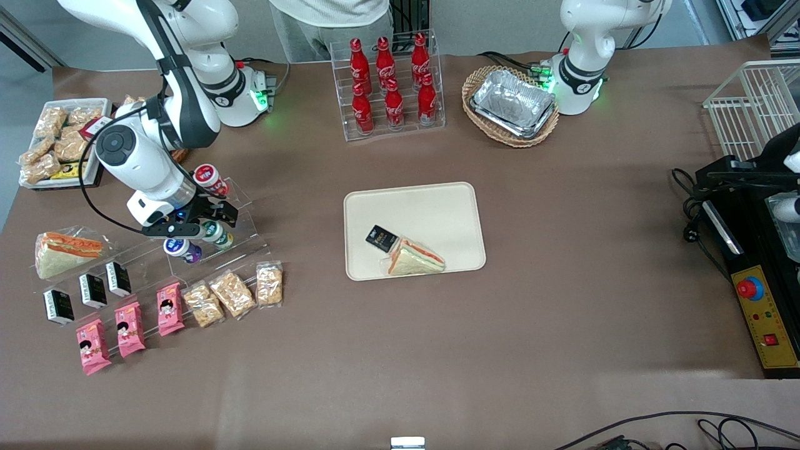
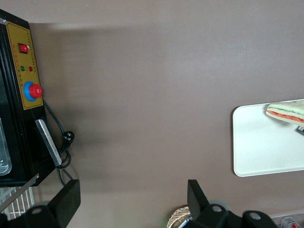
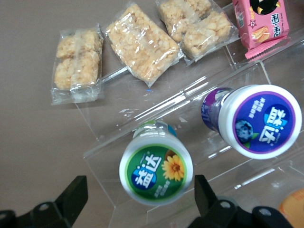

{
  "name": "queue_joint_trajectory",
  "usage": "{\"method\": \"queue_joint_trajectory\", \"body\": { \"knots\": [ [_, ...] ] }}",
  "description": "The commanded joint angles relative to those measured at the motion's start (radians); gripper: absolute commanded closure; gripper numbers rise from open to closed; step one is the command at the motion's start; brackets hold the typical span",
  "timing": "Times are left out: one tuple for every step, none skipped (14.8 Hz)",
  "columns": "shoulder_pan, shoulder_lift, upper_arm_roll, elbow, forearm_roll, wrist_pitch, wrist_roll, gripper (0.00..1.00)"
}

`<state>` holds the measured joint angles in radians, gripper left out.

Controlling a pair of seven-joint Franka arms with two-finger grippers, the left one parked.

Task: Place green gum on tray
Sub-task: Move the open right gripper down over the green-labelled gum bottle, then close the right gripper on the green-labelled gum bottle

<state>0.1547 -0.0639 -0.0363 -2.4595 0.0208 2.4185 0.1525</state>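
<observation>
Right, the brown worktop (image 1: 400,350) fills most of my front view, and the cream tray (image 1: 431,209) sits near the centre of the frame, already carrying a wrapped sandwich (image 1: 414,257) and a small black packet (image 1: 380,237) touching it at its upper-left end. Well apart from the tray, toward the working arm's end of the worktop, a clear acrylic stepped stand (image 1: 247,215) occupies the left-middle of the frame. My jaws (image 1: 187,228) hang low over that stand, directly above the green gum (image 1: 215,232). In the right wrist view the green gum (image 3: 156,168) stands upright on a step of the stand, its green-and-white lid facing the camera, and the two dark fingertips (image 3: 71,194) flank it on either side, spread wider than the lid and touching nothing. The jaws hold nothing. Just beside the green gum on the same stand is the purple-lidded gum (image 3: 259,121), and an orange-lidded one (image 3: 293,209) shows only as a sliver. A red-lidded canister (image 1: 209,177) sits on a step farther from the front camera. Nearer that camera than the gums, three bags of puffed-rice snacks (image 3: 137,40) lie flat, touching one another.
</observation>
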Motion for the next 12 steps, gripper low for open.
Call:
{"method": "queue_joint_trajectory", "body": {
  "knots": [
    [-0.004, 0.018, -0.002, -0.01, -0.012, 0.053, -0.01, 0.0],
    [-0.004, 0.022, -0.002, -0.01, -0.012, 0.057, -0.01, 0.0],
    [-0.004, 0.024, -0.002, -0.01, -0.012, 0.059, -0.01, 0.0],
    [-0.006, 0.026, -0.002, -0.01, -0.012, 0.062, -0.01, 0.0],
    [-0.006, 0.027, -0.002, -0.01, -0.012, 0.063, -0.01, 0.01],
    [-0.006, 0.029, -0.002, -0.01, -0.012, 0.063, -0.01, 0.03],
    [-0.007, 0.03, -0.002, -0.009, -0.012, 0.063, -0.01, 0.04],
    [-0.007, 0.03, -0.004, -0.009, -0.012, 0.068, -0.01, 0.04],
    [-0.012, 0.032, -0.005, -0.009, -0.012, 0.074, -0.01, 0.04],
    [-0.024, 0.035, -0.005, -0.009, -0.012, 0.079, -0.01, 0.04],
    [-0.026, 0.036, -0.005, -0.009, -0.012, 0.08, -0.01, 0.04],
    [-0.027, 0.036, -0.005, -0.007, -0.012, 0.08, -0.01, 0.04]
  ]
}}
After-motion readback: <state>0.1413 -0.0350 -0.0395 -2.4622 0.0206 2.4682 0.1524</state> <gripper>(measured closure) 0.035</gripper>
